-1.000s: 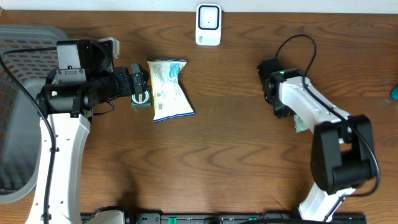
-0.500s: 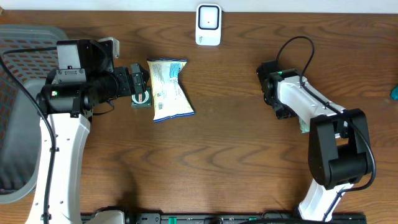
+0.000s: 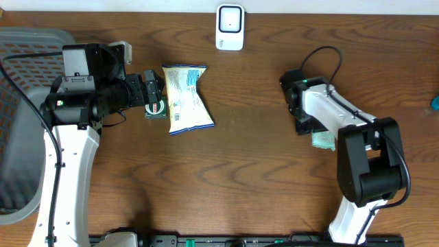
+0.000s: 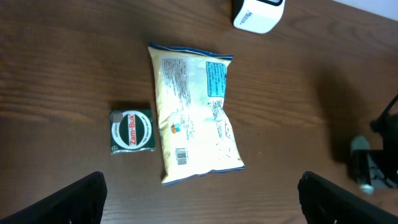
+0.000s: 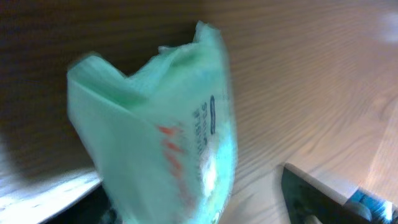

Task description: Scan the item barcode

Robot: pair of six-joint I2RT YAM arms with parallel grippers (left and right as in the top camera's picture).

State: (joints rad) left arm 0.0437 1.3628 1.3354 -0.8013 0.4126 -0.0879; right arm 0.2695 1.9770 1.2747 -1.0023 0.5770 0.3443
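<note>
Snack bag (image 4: 194, 118): flat on the table, barcode up, before the spread, empty left gripper (image 4: 202, 182).
Scanner (image 3: 230, 27): far edge, well apart.
Green packet (image 5: 161, 130): between the spread fingers of the right gripper (image 5: 186, 194), seemingly loose.
Next: probably grasp the bag and show its barcode to the scanner.

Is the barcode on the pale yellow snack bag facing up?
Yes, the left wrist view shows the snack bag lying flat with its barcode visible on the upward face, near one end.

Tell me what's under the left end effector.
A green Zam-Buk box, flat on the table, right beside the snack bag. Overhead, the open left end effector covers part of the box; anything beneath the box is hidden.
</note>
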